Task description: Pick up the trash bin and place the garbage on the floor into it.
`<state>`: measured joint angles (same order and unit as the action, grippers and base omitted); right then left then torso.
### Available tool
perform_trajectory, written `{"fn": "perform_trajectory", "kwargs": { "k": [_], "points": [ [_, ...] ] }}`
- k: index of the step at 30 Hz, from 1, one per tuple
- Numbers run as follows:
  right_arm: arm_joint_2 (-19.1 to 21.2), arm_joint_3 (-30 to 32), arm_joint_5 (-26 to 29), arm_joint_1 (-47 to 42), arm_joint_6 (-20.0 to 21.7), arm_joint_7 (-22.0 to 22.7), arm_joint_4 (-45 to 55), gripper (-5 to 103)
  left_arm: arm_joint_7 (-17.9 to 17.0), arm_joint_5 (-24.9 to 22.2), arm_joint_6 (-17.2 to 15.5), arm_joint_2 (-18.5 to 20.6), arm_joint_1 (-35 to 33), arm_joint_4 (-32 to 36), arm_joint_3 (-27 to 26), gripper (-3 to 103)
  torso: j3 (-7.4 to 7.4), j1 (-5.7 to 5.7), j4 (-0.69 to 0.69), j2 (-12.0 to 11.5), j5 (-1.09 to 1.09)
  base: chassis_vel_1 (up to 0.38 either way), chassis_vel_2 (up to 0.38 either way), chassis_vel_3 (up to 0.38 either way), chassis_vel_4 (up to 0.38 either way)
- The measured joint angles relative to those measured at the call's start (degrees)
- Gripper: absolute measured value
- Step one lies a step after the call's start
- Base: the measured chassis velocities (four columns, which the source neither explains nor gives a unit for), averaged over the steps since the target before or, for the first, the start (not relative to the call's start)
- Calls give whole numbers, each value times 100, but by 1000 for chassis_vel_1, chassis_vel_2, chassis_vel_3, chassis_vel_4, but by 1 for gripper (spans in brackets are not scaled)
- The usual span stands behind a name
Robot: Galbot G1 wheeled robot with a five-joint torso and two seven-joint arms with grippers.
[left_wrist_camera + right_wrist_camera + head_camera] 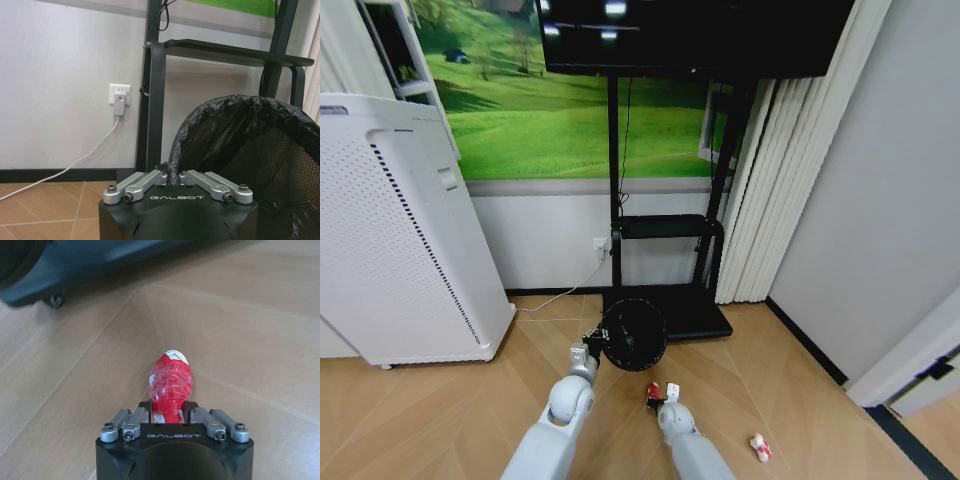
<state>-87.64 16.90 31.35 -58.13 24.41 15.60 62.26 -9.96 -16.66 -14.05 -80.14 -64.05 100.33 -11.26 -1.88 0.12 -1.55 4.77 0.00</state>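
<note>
The left tool (175, 176) gripped the trash bin's (240, 145) rim; the right tool (169, 410) clenched a red wrapper (171, 385) above the floor (250, 330).

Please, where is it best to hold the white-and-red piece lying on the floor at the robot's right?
Probably from above, jaws across its narrow middle. The white-and-red piece lies flat on the floor with bare boards around it, apart from the trash bin, so nothing blocks a top approach.
</note>
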Motion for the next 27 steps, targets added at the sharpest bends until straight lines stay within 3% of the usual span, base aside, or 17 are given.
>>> {"fn": "perform_trajectory", "kwargs": {
  "k": [8,11,16,27],
  "points": [
    [313,254,8,-154,-3,-2,506,31,7,-56,0,80,-89,165,-125,4,0,0,0,0,1,0,0,0,0],
    [513,334,-6,-158,-200,-150,552,31,10,-71,0,136,-191,249,-244,4,0,0,0,0,0,0,0,0,0],
    [842,488,-43,-128,-533,-541,763,31,52,-117,2,275,-448,459,-600,4,0,0,0,0,0,0,0,0,0],
    [1052,638,-58,-341,-555,-620,1887,31,147,-221,-68,462,-1269,1118,-1329,4,0,0,2,0,0,0,0,0,0]
  ]
}}
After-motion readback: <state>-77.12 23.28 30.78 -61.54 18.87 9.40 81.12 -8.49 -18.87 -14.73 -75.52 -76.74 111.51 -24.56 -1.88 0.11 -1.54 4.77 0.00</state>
